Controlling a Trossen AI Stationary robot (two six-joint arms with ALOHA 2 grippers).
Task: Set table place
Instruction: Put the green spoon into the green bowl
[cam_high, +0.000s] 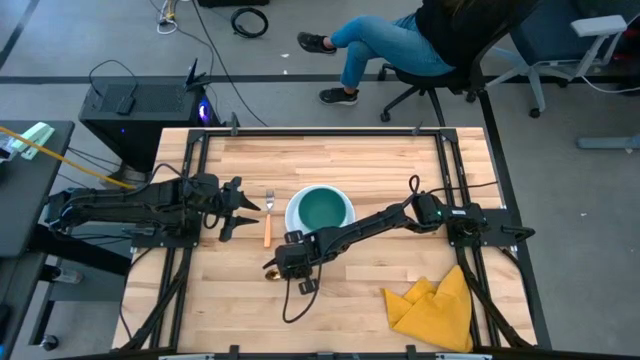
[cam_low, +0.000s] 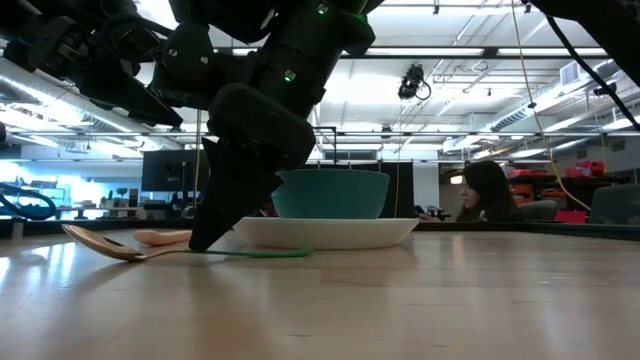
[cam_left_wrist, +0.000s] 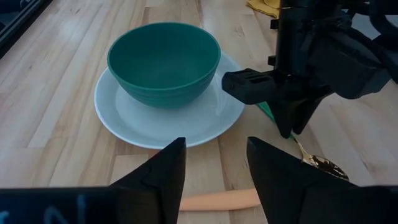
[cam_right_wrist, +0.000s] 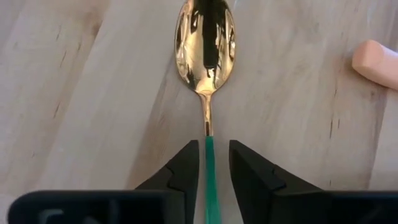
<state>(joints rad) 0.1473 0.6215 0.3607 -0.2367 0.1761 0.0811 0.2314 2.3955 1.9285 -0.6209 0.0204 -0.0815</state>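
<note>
The white plate (cam_high: 296, 222) lies on the plank table (cam_high: 360, 300) with the teal bowl (cam_high: 321, 209) standing in it. The orange-handled fork (cam_high: 268, 222) lies flat to the plate's left. The gold spoon (cam_right_wrist: 205, 43) lies flat on the table in front of the plate. My right gripper (cam_right_wrist: 214, 163) points down over the spoon's teal handle (cam_right_wrist: 210, 168). Its fingers are slightly open, one on either side of the handle, with a thin gap on each side. My left gripper (cam_left_wrist: 216, 168) is open and empty above the fork's handle (cam_left_wrist: 217, 200).
A crumpled yellow cloth (cam_high: 435, 305) lies near the table's front right. The fork's handle end (cam_right_wrist: 376, 62) is close beside the spoon. A person sits on a chair (cam_high: 400, 45) beyond the far edge. Bare planks show at the front left.
</note>
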